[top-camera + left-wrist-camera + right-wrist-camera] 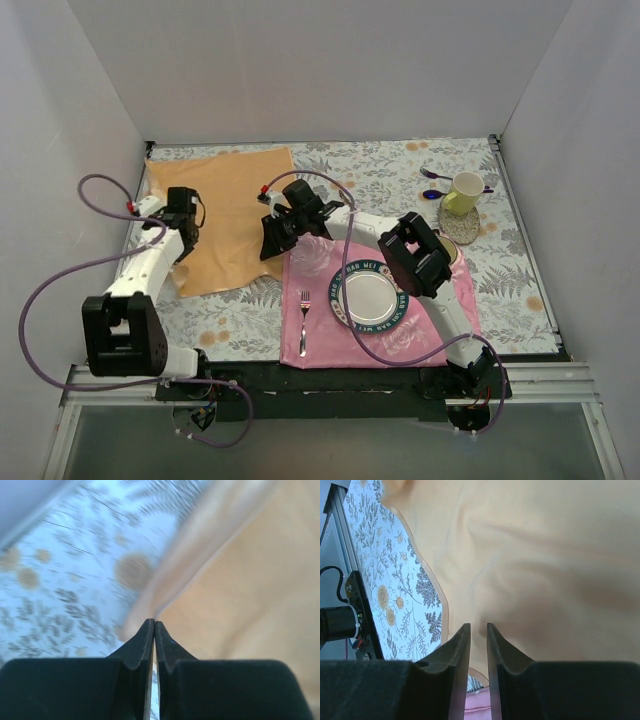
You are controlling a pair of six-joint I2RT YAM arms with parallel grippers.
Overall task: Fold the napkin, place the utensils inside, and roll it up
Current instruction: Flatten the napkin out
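Top external: plate point(370, 296) on pink placemat point(325, 345); yellow cup point(464, 192) near coaster point(462, 230); napkin point(235, 210) rumpled.

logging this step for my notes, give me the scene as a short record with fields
napkin: spread open, not yet folded, left of the pink placemat
left tool: shut on the napkin's edge
right tool: tips a narrow gap apart over the napkin's edge by the placemat, nothing clamped
on placemat: plate, silver fork
far right: yellow mug, purple spoons
task utensils: visible in the top external view
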